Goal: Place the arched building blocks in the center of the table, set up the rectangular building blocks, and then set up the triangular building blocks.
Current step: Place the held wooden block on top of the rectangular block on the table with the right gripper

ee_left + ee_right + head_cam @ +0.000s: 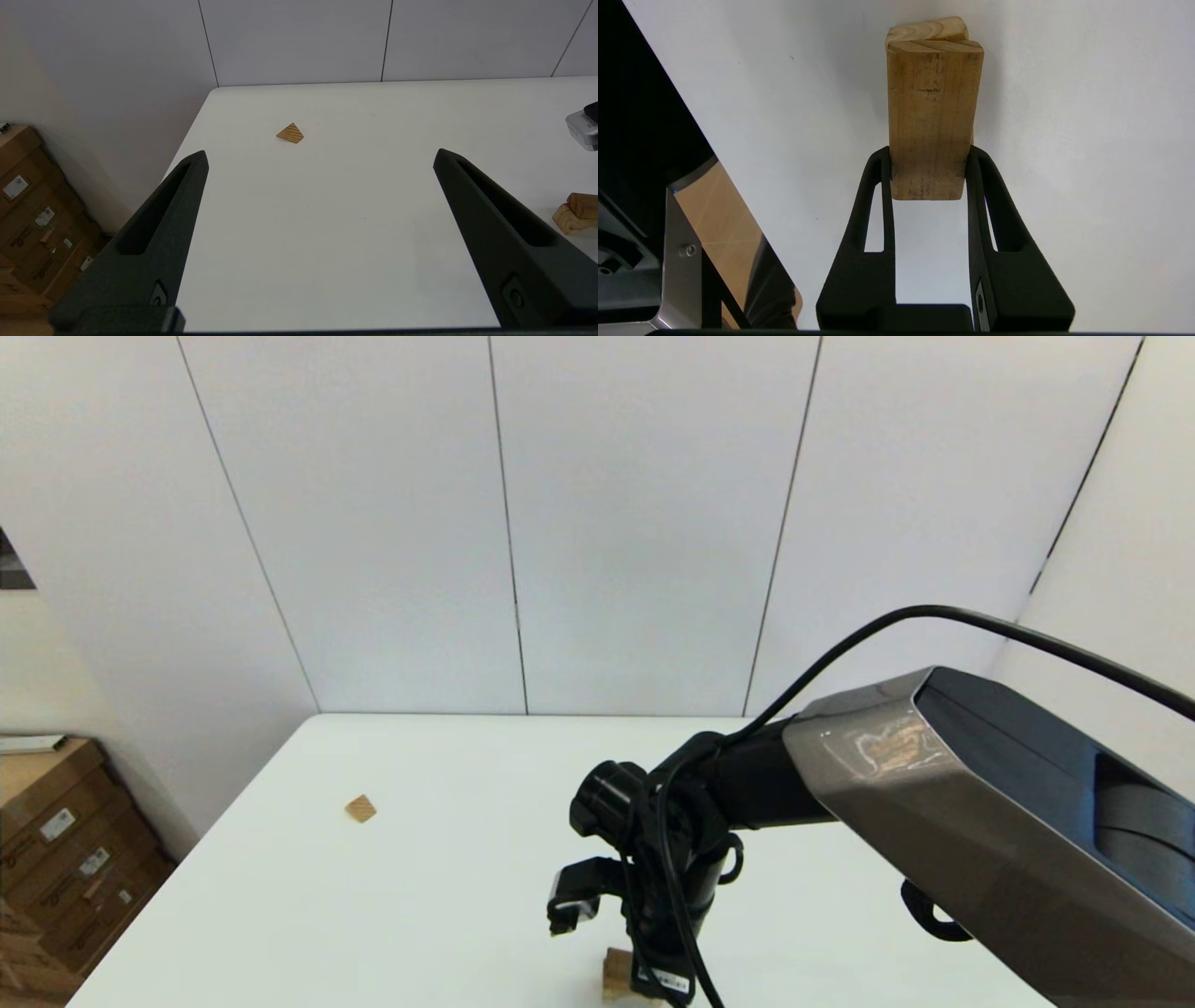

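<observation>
The rectangular building blocks (931, 121) are pinched by the right gripper (930, 161), long axis toward 12 o'clock, directly over the arched building blocks (927, 29).

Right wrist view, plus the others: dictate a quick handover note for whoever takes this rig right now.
Right hand: shut on the darker brown rectangular wooden slab, at the pale tan arched wooden block; contact between them unclear.
Left hand: open, empty, above the white table.
Small tan triangular wooden wedge: lying alone, far left.
Done: arch is down on the table.
Left: seat and release slab, then set up the wedge.
</observation>
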Tool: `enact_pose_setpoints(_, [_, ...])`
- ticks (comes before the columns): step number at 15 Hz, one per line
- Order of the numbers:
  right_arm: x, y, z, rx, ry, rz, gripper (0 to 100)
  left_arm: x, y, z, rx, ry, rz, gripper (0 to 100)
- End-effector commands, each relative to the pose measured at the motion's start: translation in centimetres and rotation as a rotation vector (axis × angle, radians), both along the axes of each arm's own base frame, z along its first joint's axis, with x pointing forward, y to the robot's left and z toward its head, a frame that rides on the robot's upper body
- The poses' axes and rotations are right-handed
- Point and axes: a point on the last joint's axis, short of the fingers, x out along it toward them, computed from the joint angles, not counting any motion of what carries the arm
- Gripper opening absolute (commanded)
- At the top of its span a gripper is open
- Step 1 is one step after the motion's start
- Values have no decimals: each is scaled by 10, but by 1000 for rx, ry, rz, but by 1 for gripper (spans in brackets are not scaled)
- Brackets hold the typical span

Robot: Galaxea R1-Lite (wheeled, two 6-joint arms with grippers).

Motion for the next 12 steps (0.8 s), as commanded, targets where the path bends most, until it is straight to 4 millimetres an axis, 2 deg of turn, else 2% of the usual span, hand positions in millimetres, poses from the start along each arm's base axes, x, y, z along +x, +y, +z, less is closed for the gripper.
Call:
enact_pose_setpoints(1, [-1,-1,7,1,-17,6,0,0,0,0,-1,2,0,100])
enact_pose_setpoints(6, [-2,0,12,10,-28,12,0,0,0,0,1,2,0,100])
enact_pose_setpoints(12, [-4,2,7,0,-18,19,0,0,0,0,1,2,0,100])
